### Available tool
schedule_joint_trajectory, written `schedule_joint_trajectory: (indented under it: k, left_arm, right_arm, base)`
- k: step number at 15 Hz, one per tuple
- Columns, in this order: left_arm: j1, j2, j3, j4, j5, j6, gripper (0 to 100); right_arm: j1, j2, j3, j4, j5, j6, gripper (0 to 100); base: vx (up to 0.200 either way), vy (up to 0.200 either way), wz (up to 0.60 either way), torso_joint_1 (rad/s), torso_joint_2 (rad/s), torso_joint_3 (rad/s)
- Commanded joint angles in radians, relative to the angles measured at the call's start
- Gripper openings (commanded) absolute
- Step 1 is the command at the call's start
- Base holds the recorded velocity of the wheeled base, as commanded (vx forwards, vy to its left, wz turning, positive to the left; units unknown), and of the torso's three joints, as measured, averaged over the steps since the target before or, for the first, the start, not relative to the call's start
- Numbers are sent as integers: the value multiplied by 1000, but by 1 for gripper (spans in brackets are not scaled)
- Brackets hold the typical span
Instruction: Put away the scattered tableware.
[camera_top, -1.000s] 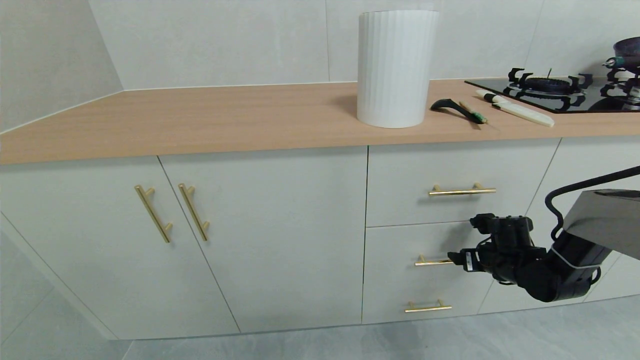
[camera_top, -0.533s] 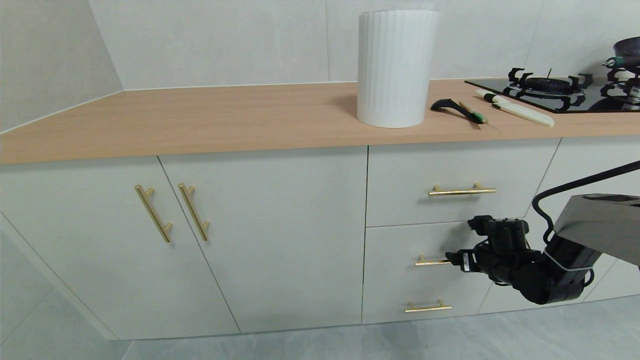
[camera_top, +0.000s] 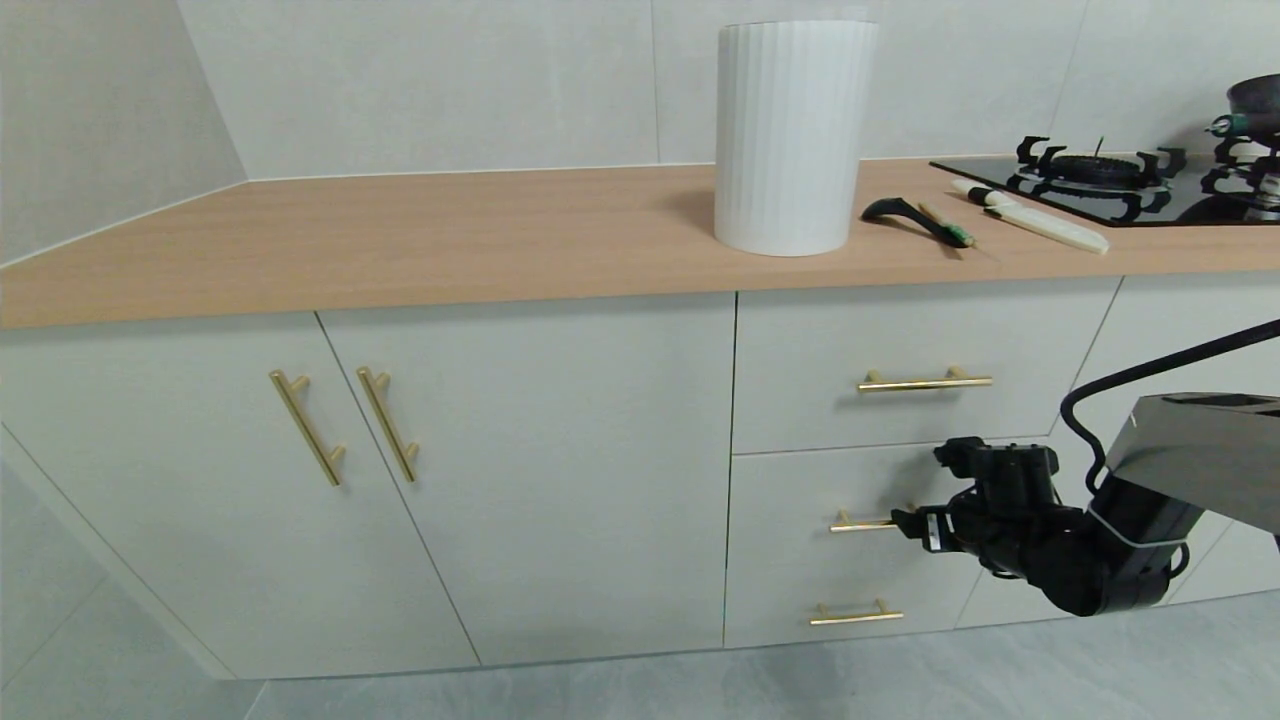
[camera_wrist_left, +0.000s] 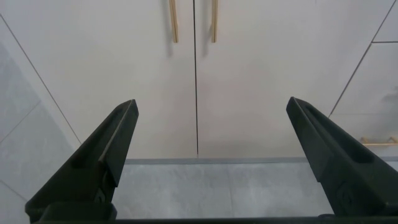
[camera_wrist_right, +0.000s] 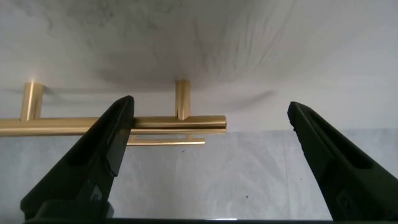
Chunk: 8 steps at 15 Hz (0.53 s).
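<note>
In the head view we see the scattered tableware on the tabletop, between a tall white ribbed container and the hob. There is a black scoop, a thin green-tipped stick touching it, and a white-bladed knife just beside them. None of it is held. Below, the right end effector sits low in front of the drawer stack, level with the middle drawer handle. We judge it is there to pull that drawer open so the tableware has somewhere to go. All three drawers look closed.

In the left wrist view the left end effector is released, its fingers spread wide with nothing between them. It faces the double cupboard doors and the floor, well apart from the tableware, so we take it to be parked out of the way.

In the right wrist view the right end effector is also released. The brass bar of the middle drawer handle runs behind one finger, and its free end lies between the two spread fingers. Nothing is clamped yet, so closing on the bar looks like the next need
</note>
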Motion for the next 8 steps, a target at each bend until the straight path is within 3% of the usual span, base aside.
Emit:
schedule_joint_trajectory:
  k: [1,8]
  left_arm:
    - [1,1,0,0,0,0,100]
    - [1,1,0,0,0,0,100]
  right_arm:
    - [0,-1,8,10,0,-4,100]
    - [0,-18,79,8,0,-18,100]
  base:
    - [0,0,0,0,0,0]
    - [0,0,0,0,0,0]
